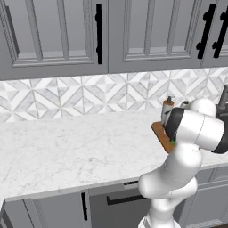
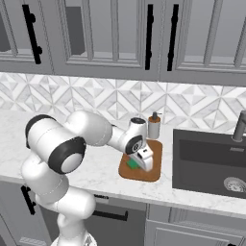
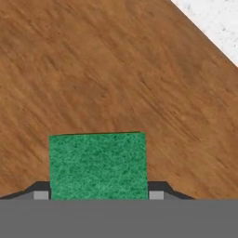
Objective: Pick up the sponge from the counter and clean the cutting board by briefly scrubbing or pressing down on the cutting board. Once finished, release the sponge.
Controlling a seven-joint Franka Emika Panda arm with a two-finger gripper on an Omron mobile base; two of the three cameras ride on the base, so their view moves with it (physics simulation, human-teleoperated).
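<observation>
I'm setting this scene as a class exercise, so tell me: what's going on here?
A white robot arm is reaching over the kitchen counter with its claw closed on a green sponge. The sponge is down at the wooden cutting board, which lies on the counter in front of a soap dispenser and beside the dark sink. It looks like the scrubbing step, with the sponge not yet released.

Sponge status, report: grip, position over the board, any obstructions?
Gripper shut on sponge. Sponge down at the cutting board, contact unconfirmed. Soap bottle behind the board, apart from the hand.
</observation>
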